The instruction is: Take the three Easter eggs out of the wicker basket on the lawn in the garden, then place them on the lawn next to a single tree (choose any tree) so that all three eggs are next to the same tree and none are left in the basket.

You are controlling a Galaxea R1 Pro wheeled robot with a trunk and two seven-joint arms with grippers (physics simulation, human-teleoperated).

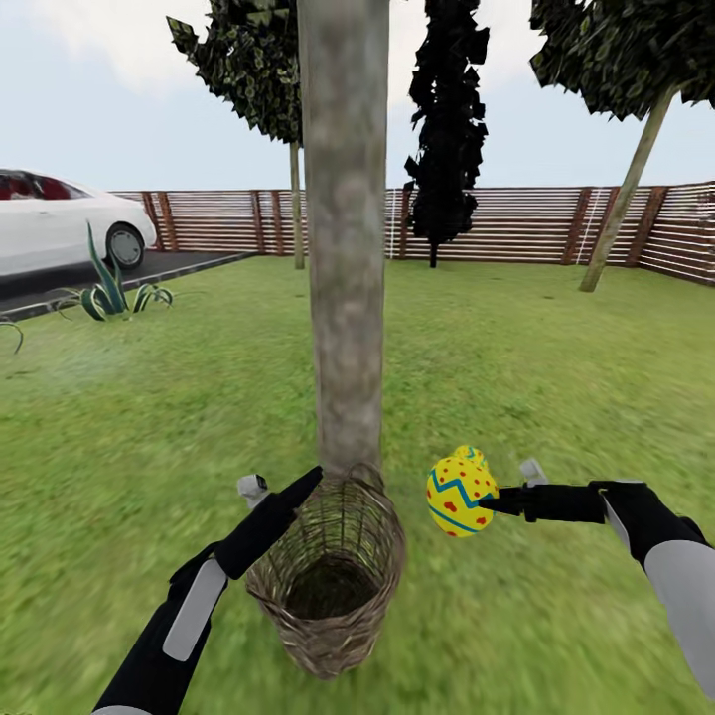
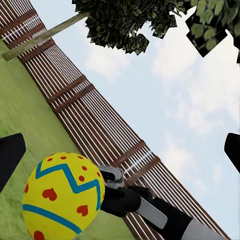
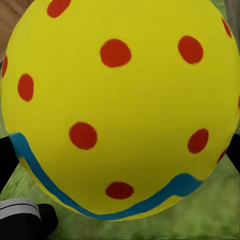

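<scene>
A: Where is the egg?

B: In the head view the Easter egg (image 1: 460,494) sits at about four o'clock from the foot of the tree (image 1: 346,238), above the lawn (image 1: 149,397), with the right gripper (image 1: 487,503) clamped on its side. A second yellow egg (image 1: 471,457) peeks out just behind it, toward twelve o'clock (how it rests I cannot tell). The right wrist view has the held egg (image 3: 120,107) pressed close between the dark fingers (image 3: 5,160).

A: And the basket?

B: The wicker basket (image 1: 333,576) stands on the grass touching the trunk's base, at six o'clock from it, its opening tilted toward the camera. I see no egg inside its dark hollow.

A: The left arm?

B: The left gripper (image 1: 298,489) lies at the basket's rim, near ten o'clock. In the left wrist view its fingers (image 2: 10,157) stand wide apart, holding nothing, with the egg (image 2: 62,197) and the right arm beyond them before the wooden fence (image 2: 95,125).
</scene>
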